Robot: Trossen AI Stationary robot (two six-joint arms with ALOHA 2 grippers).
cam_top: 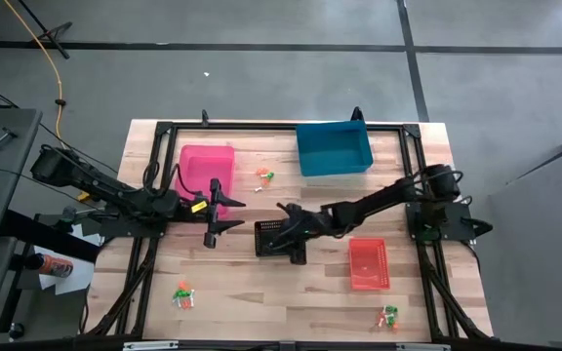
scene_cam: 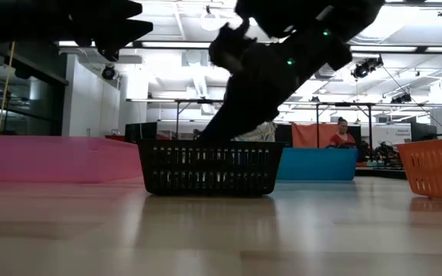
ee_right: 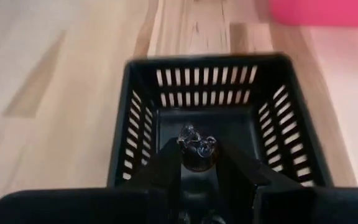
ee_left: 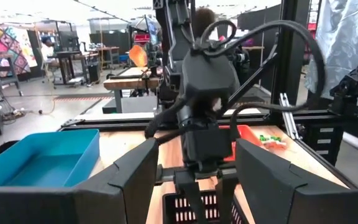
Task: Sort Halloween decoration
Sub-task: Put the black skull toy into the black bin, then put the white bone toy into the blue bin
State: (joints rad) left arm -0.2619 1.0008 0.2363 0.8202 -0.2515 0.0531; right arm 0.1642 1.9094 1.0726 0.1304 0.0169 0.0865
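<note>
Over the black bin: right gripper (ee_right: 197,163) poised above it, fingers pinched on a small dark trinket (ee_right: 196,151).
Black bin (cam_top: 271,237): mid-table, between pink bin (cam_top: 206,166) and red bin (cam_top: 368,263).
Left gripper (cam_top: 212,212): jaws apart, empty, just beside the pink bin.
Halloween decoration: clusters near blue bin (cam_top: 333,148) (cam_top: 263,175), front left (cam_top: 183,294), front right (cam_top: 389,316).

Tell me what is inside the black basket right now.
The right gripper reaches into the black basket, its fingers closed on a small dark trinket. The floor beneath the gripper is covered; the visible floor holds nothing else.
</note>
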